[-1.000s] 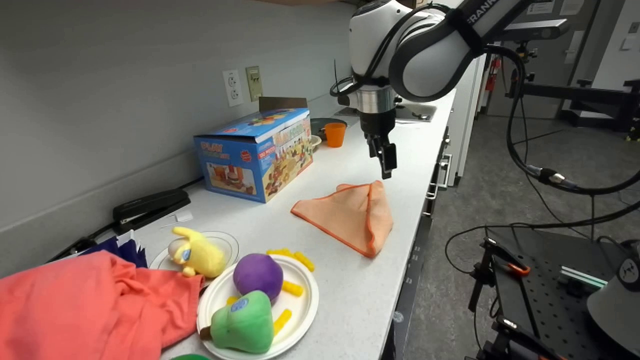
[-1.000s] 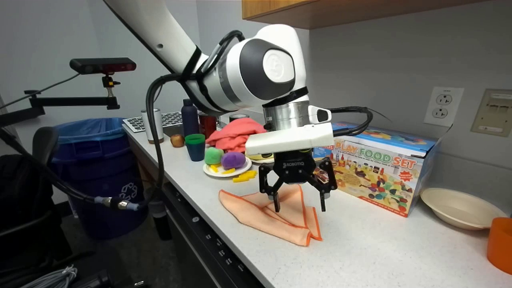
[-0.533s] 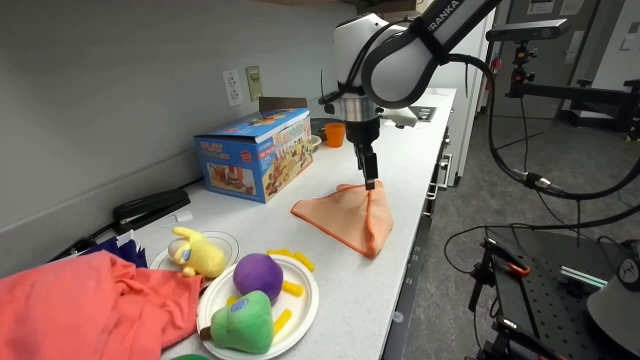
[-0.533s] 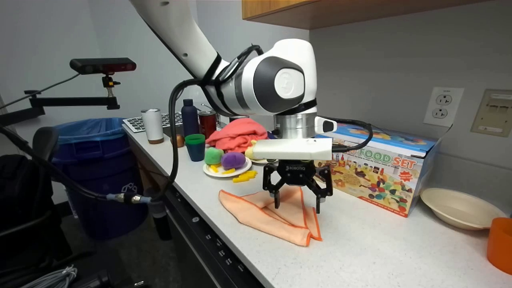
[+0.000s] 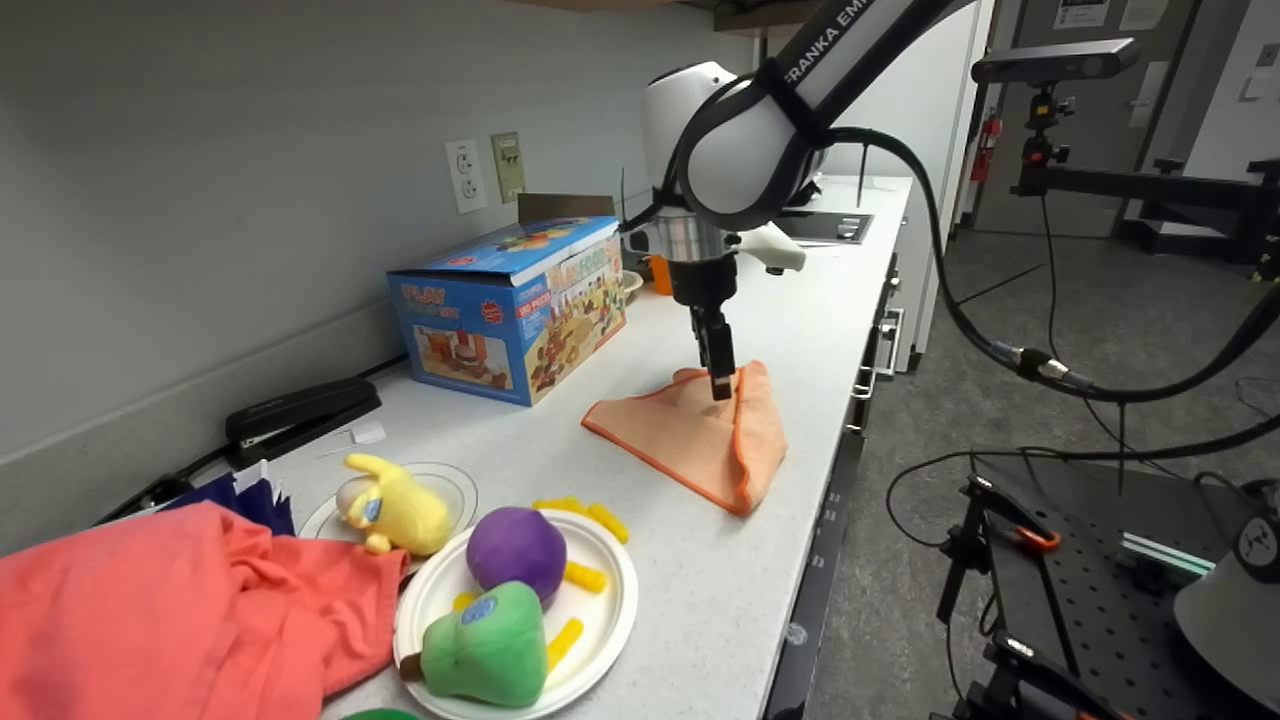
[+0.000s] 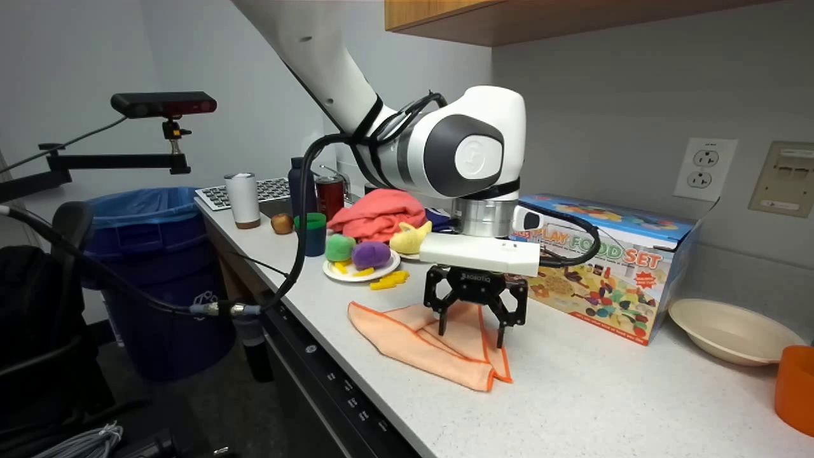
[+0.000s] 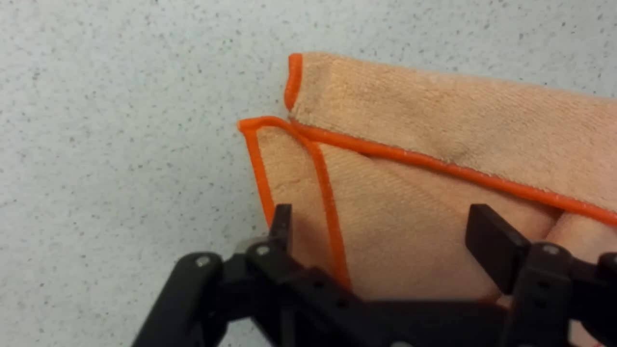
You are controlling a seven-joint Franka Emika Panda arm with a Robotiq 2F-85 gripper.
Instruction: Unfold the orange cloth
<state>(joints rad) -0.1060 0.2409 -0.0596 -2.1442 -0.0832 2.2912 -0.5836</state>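
The orange cloth (image 6: 413,351) lay folded on the counter (image 6: 572,388)! Right above, the gripper (image 6: 471,338) hung, 2 fingers (image 7: 495,248) spread wide.

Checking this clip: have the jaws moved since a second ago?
Yes. In an exterior view, judged against the blue box, the jaws have shifted down and left in the picture and now show in front of the orange cloth.
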